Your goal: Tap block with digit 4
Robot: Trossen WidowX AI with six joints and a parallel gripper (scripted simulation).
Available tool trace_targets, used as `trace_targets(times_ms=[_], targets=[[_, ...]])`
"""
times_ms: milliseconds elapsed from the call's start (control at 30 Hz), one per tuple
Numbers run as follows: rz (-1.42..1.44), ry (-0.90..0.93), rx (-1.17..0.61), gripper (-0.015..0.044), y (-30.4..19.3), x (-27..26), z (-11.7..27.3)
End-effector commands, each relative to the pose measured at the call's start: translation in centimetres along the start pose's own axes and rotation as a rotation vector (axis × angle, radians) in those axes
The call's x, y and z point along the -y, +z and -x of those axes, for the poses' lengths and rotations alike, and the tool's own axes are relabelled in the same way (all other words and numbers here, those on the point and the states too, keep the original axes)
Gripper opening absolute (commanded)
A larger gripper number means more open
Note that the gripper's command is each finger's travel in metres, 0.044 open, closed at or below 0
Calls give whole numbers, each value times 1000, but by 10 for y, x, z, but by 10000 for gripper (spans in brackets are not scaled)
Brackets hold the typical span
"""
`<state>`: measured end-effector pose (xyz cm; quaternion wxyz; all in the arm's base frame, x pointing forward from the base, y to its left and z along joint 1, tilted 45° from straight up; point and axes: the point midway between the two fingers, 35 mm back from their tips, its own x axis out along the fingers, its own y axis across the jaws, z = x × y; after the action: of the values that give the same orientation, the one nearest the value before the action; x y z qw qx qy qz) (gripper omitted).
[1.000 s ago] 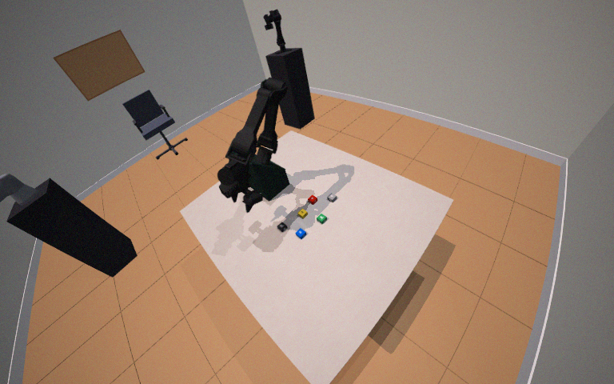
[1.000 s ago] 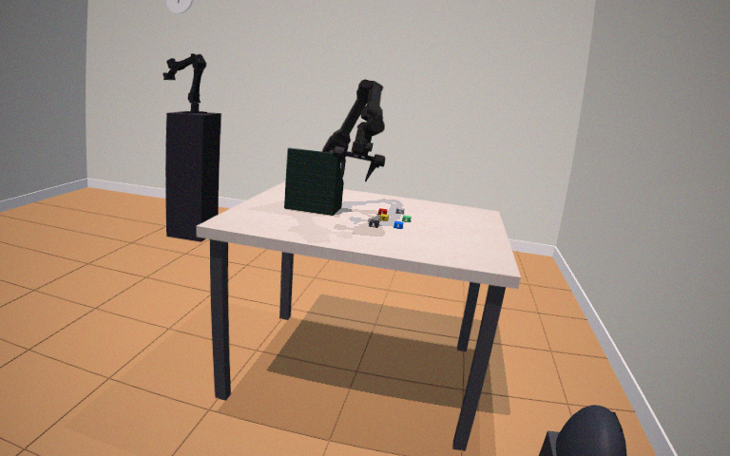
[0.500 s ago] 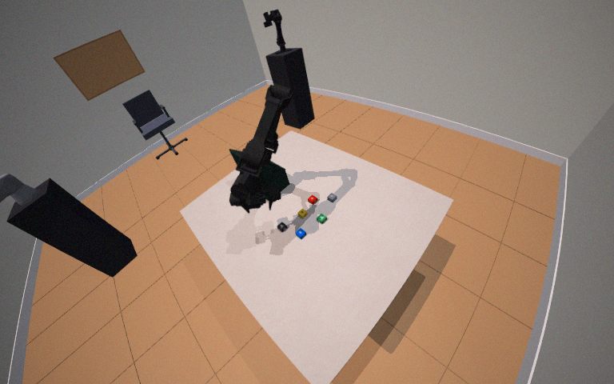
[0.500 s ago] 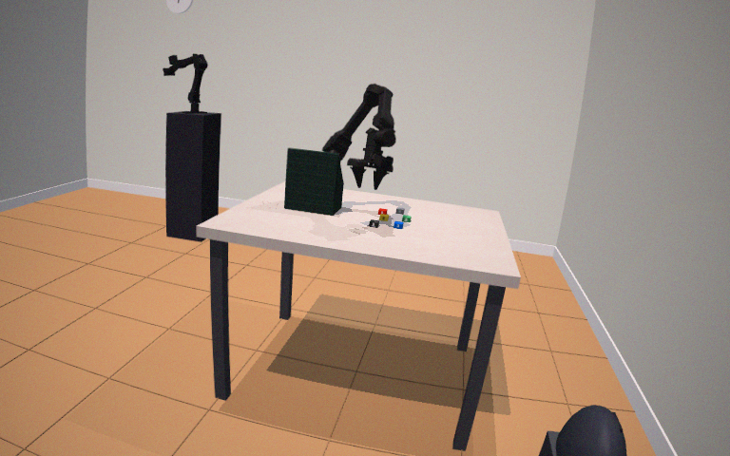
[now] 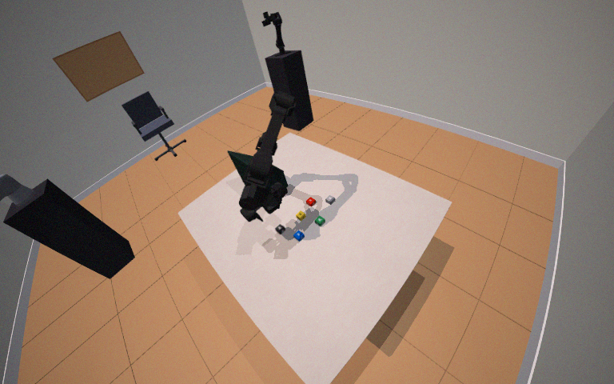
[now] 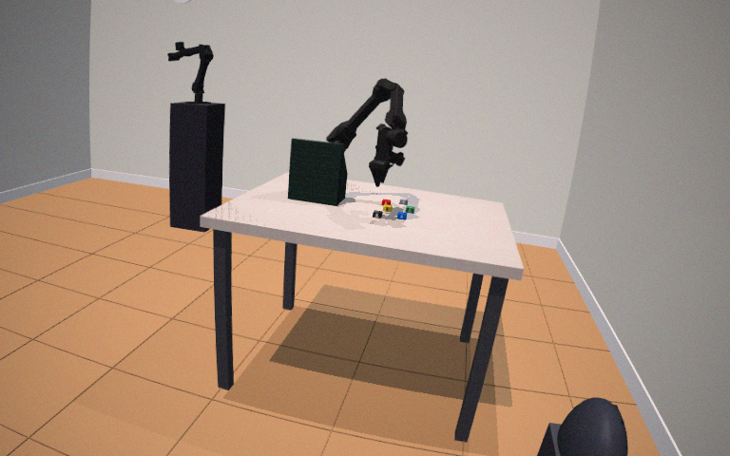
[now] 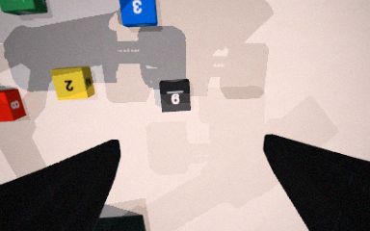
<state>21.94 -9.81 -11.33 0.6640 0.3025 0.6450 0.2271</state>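
Observation:
My gripper (image 5: 266, 216) (image 6: 377, 184) (image 7: 193, 144) is open and empty, above the table near the black block. The black block (image 5: 280, 229) (image 6: 377, 214) (image 7: 174, 106) shows what looks like an upside-down underlined 6. The yellow block (image 5: 301, 215) (image 6: 387, 208) (image 7: 62, 90) shows a 2, the blue block (image 5: 298, 235) (image 6: 402, 216) (image 7: 139, 18) a 3, and the red block (image 5: 310, 201) (image 6: 386, 202) (image 7: 7, 106) an 8. The green block (image 5: 320, 221) (image 6: 410, 209) (image 7: 23, 6) is cut off in the wrist view, its digit unseen. The grey block (image 5: 329, 199) (image 6: 403, 201) is unreadable and outside the wrist view.
A dark green box (image 6: 316, 172) stands on the white table (image 5: 325, 307) (image 6: 457, 231), beside the arm. Dark pedestals (image 5: 67, 230) (image 6: 196, 161) stand off the table. Arm shadows fall across the table around the blocks.

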Motion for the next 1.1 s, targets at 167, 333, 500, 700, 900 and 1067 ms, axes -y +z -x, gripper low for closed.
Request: trace_targets(times_ms=[167,333,500,700,900,1067], targets=[[39,10,4,400,3,-1,0],[39,10,4,400,3,-1,0],[39,10,4,400,3,-1,0],[38,8,4,400,6,-10,0],[37,11,4,400,15,-92,1],[38,17,3,400,13,-112,0]])
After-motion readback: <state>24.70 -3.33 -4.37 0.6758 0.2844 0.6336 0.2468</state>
